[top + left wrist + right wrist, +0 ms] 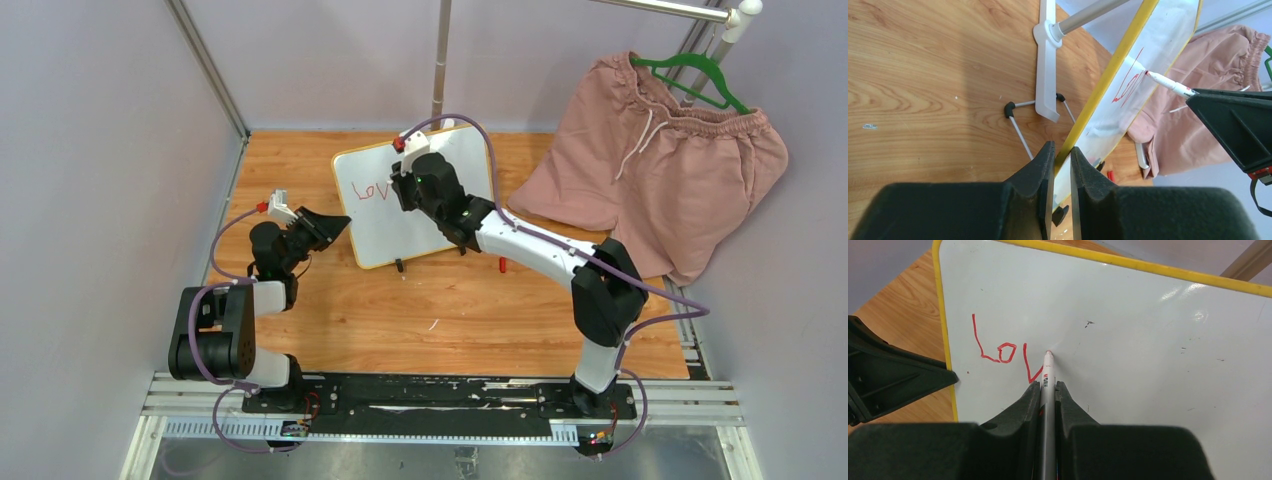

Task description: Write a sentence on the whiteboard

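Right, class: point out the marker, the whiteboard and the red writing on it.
marker (1047, 371): right wrist view, on its white barrel just behind the tip.
whiteboard (943, 315): right wrist view, on the yellow frame's left edge.
red writing (1007, 352): right wrist view, on the letter o.

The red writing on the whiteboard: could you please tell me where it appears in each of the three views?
Top external: red writing on the whiteboard's upper left, mid-picture.
Left wrist: upper right, seen nearly edge-on.
Right wrist: left of centre.
Shared landmark: the whiteboard's yellow frame, left of the writing.
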Robot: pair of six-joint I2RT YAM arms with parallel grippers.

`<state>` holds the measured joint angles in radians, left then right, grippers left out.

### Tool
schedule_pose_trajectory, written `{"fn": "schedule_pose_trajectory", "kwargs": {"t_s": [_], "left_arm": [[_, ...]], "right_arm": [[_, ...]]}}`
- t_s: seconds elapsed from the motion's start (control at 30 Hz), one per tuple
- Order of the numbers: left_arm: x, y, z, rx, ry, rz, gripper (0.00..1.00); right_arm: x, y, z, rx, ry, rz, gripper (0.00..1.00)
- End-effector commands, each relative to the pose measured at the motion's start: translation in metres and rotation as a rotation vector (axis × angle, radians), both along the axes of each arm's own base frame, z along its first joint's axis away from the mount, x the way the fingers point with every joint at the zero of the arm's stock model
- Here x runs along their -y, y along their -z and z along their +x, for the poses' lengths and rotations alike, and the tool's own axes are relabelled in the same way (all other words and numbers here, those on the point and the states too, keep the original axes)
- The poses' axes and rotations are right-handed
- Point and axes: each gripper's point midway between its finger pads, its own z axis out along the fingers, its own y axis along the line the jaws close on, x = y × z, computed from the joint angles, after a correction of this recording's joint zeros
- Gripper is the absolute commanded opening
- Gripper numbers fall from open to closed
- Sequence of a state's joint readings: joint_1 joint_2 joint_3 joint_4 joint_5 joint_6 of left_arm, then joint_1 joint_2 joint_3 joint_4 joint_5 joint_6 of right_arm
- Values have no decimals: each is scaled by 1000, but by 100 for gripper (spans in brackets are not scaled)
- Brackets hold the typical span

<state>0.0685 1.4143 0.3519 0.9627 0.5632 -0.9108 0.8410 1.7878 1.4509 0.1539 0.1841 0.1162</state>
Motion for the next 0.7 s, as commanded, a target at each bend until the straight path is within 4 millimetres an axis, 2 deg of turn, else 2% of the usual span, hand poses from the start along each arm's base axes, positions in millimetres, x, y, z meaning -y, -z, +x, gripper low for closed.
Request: {"fn": "schedule_pose_trajectory", "kwargs": {"t_s": [0.0, 0.3, 0.67], "left_arm": [[4, -11, -3, 43, 23, 6, 0], [4, -11, -3, 42, 22, 6, 0], [4, -12, -4, 45, 23, 9, 0]], "right_arm": [[11, 1, 15, 4, 49, -15, 0], [23, 1, -2, -7, 41, 21, 0], [25, 13, -2, -23, 53, 7, 0]]}}
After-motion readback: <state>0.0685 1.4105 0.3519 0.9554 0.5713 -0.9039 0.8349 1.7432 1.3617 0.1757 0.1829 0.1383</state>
